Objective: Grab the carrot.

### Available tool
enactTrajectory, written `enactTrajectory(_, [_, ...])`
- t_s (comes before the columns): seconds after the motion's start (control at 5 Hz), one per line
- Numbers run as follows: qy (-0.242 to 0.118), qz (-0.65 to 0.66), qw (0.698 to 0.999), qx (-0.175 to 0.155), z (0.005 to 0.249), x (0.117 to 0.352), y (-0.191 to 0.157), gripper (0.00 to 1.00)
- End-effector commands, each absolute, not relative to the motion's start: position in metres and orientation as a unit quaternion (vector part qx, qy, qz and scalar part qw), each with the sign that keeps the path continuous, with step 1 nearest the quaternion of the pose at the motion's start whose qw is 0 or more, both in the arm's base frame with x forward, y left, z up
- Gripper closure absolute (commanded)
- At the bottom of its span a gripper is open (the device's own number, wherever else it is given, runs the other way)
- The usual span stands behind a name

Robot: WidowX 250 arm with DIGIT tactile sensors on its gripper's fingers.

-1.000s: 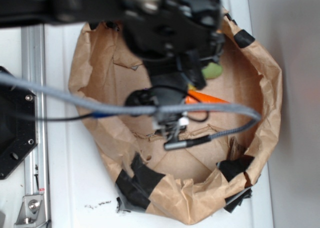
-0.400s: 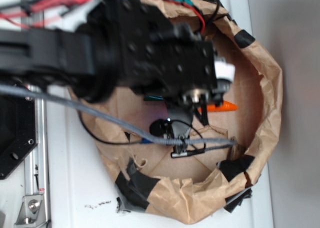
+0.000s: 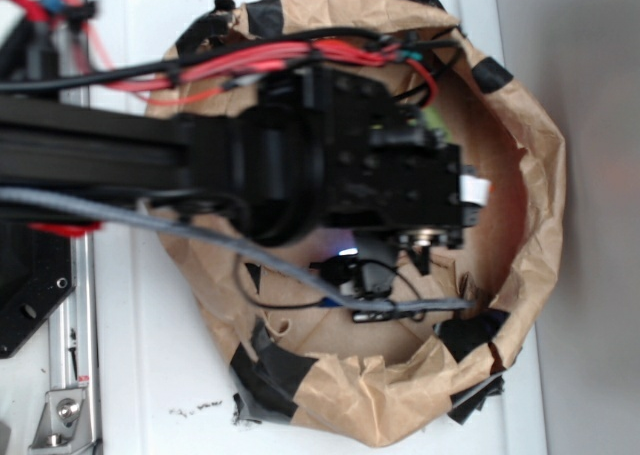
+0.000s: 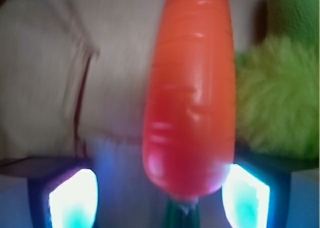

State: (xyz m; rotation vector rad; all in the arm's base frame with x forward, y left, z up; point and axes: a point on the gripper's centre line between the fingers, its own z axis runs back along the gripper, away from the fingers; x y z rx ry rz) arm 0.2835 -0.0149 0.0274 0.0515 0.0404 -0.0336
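No readable text, labels, brands or numbers in either view.

Carrot (image 4: pixel 190 97) lengthwise between the hand (image 4: pixel 160 198) fingers, plush toy (image 4: pixel 277 102) touching its right side.

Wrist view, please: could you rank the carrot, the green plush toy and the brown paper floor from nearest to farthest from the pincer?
1. The carrot: between the fingers of the pincer, its stem end closest, nearer the right-hand finger.
2. The green plush toy: right of the carrot, just beyond that finger.
3. The brown paper floor: behind, on the left, farthest.
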Motion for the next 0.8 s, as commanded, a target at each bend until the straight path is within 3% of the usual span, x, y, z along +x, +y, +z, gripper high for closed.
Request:
enactTrajectory(0.0, [-0.001,-0.026,0.999,0.046,0.034,0.31,-0.005,0.0])
enactTrajectory(0.2, [-0.01,-0.019,0.999,0.044,0.043,0.309,0.003,0.0])
enactTrajectory(0.4, [-0.018,-0.032,0.999,0.038,0.037,0.309,0.0,0.0])
enactTrajectory(0.6, [0.013,-0.04,0.999,0.023,0.002,0.297,-0.008,1.0])
